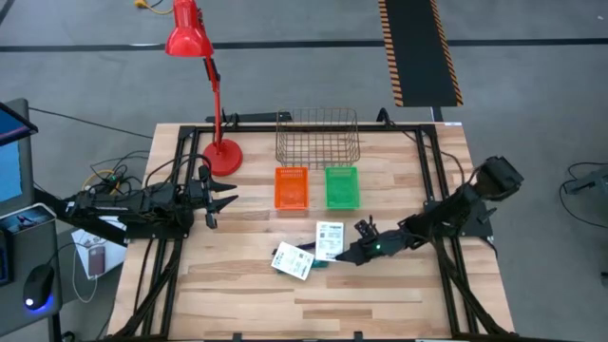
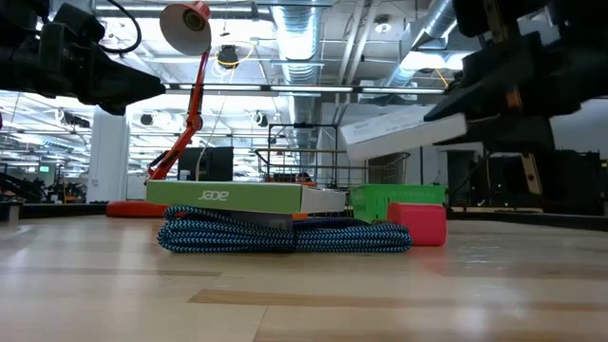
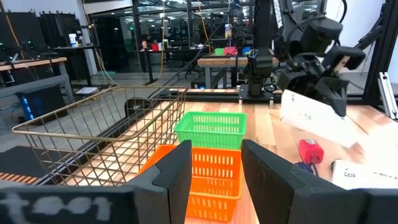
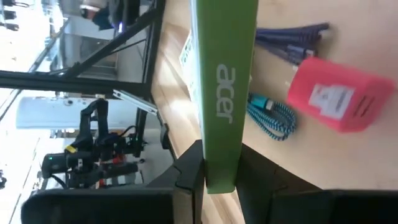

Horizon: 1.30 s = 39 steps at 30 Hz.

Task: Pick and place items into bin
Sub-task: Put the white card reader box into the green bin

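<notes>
My right gripper (image 1: 353,252) is shut on a flat white box with a green "acer" side (image 4: 225,93), held above the table's middle (image 2: 399,131). A second such box (image 1: 293,261) lies flat on a coiled teal braided cable (image 2: 285,236). A small red-pink block (image 2: 418,223) stands on the wood beside the cable (image 4: 273,118). A purple cord (image 4: 292,37) lies past the red block (image 4: 339,99). My left gripper (image 1: 226,198) waits open at the table's left, facing the bins (image 3: 214,152). My right gripper pinches the white box between its two fingers (image 4: 193,171), one on each flat face, at the box's near end (image 4: 221,165). It comes from the table's right, slanting down. The box is lifted clear and tilted (image 2: 399,131), above the red block.
An orange bin (image 1: 292,187) and a green bin (image 1: 342,187) sit side by side mid-table, with a wire basket (image 1: 317,138) behind them. A red desk lamp (image 1: 220,152) stands at the far left. Bare wood stretches along the near edge.
</notes>
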Motion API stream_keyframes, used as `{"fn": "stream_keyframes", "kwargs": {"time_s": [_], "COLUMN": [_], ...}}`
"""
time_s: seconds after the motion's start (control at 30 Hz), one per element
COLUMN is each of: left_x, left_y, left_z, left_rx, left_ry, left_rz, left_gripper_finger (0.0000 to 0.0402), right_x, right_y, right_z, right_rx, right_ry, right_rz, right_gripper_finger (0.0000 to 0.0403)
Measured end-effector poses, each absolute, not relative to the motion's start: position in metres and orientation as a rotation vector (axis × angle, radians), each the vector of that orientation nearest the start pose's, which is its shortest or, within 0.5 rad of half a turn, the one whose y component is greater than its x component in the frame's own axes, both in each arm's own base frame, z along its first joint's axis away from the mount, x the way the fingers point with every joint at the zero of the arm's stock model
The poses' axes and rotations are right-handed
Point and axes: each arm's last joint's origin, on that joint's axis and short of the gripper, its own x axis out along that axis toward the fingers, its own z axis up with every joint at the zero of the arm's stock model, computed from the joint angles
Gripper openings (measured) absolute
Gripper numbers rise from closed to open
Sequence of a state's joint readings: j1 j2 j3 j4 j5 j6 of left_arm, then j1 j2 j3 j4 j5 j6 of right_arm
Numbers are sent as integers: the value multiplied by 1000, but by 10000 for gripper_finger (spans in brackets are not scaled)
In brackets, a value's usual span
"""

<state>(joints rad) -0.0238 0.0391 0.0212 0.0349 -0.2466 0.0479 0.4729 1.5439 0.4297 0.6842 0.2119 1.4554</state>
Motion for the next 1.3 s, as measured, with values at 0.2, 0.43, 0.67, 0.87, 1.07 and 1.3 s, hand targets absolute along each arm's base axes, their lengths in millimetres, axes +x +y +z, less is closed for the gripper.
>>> {"fn": "stream_keyframes", "kwargs": {"time_s": [0.2,0.43,0.67,0.87,1.07,1.3], "left_x": [98,98,98,98,98,98], "left_y": [5,5,5,5,5,5], "left_z": [171,171,171,171,171,171], "left_rx": [46,45,43,42,49,44], "left_ry": [-11,-11,-12,-11,-11,-11], "left_rz": [223,223,223,223,223,223], "left_gripper_finger": [130,130,130,130,130,130], "right_x": [228,214,203,201,201,200], "right_y": [86,39,-7,-39,-59,-72], "right_z": [154,183,191,183,171,162], "right_rx": [1281,1299,1358,1404,1446,1474], "right_ry": [599,605,635,656,688,692], "right_rz": [-123,-133,-120,-121,-127,-156], "right_gripper_finger": [66,66,66,66,66,66]}}
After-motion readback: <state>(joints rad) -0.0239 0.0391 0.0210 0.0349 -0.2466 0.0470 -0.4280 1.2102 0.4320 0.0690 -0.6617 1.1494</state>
